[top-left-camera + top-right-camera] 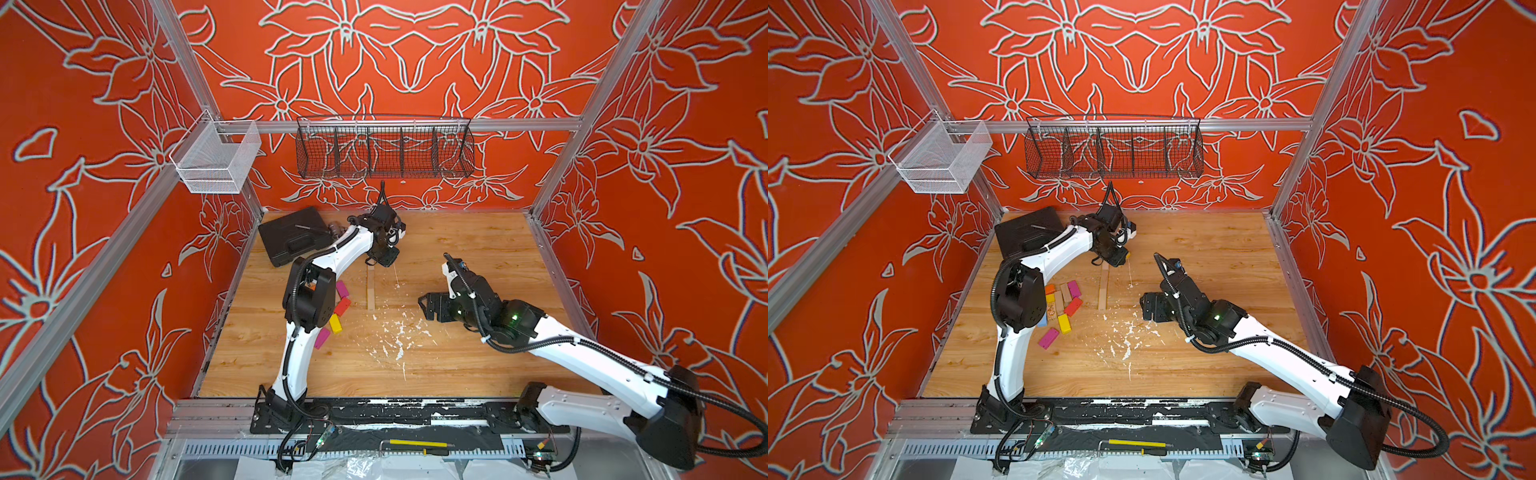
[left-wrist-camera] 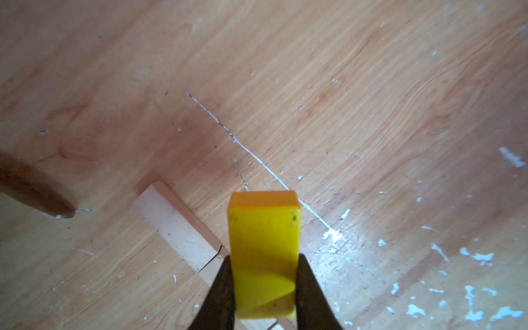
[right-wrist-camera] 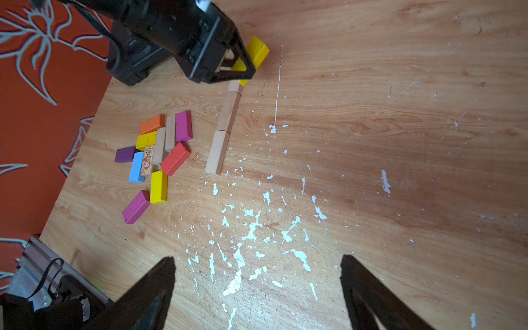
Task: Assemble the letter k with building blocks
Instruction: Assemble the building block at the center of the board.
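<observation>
My left gripper (image 2: 264, 257) is shut on a yellow block (image 2: 264, 245), held just above the table at the far end of a straight line of pale wood bars (image 3: 224, 128). That line runs front to back near the table's middle in both top views (image 1: 371, 289) (image 1: 1104, 289). In the right wrist view the held yellow block (image 3: 257, 51) sticks out past the left gripper (image 3: 243, 71). A pile of coloured building blocks (image 3: 160, 151) lies left of the line, partly hidden by the left arm in a top view (image 1: 338, 307). My right gripper (image 3: 257, 260) is open and empty over white flecks, right of the line (image 1: 424, 305).
A large black case (image 1: 286, 239) lies at the back left corner. White paint flecks (image 1: 399, 336) are scattered over the table's middle front. A white wire basket (image 1: 216, 160) and a black one (image 1: 384, 147) hang on the walls above the table.
</observation>
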You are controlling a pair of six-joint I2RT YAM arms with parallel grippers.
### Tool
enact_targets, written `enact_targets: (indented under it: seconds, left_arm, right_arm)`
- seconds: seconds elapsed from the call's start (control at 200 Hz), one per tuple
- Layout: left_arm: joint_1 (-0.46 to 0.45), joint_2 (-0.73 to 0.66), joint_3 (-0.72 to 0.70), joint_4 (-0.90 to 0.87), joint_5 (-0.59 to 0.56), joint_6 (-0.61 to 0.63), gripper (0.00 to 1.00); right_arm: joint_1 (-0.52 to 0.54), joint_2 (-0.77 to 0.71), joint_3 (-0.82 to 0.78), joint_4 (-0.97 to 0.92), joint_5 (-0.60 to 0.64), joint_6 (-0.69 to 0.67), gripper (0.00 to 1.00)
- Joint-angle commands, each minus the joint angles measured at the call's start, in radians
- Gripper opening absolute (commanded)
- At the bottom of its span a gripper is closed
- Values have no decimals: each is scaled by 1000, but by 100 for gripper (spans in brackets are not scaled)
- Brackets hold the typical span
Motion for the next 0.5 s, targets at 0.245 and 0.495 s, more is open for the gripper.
enact_targets:
  seconds: [0.245,0.495]
  left_arm:
    - [-7,112,81,-86,-64,94,25]
    - [-20,134,87,-83,-66,98,30]
  right_arm:
    - [7,7,4,-17,33,-2,92]
    - [7,13,5,-16,33,-1,92]
